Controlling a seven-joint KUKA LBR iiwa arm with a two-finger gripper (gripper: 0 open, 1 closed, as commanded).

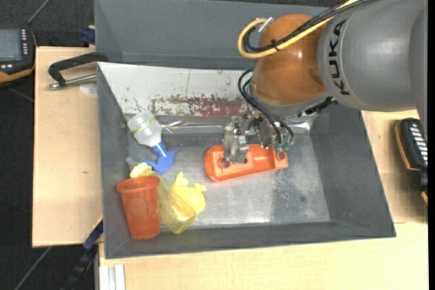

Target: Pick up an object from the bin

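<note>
My gripper (236, 149) reaches down near the middle of the bin, right over an orange flat tool-like thing (255, 165) that lies on the bin floor. Its fingers (239, 146) stand at the top edge of the orange thing, touching or nearly touching it. Whether anything sits between them I cannot make out.
At the bin's left lie a clear plastic bottle with a blue cap (148, 134), an orange-red cup (141, 206) and a crumpled yellow thing (182, 201). The arm with its orange cover hangs over the bin's back right.
</note>
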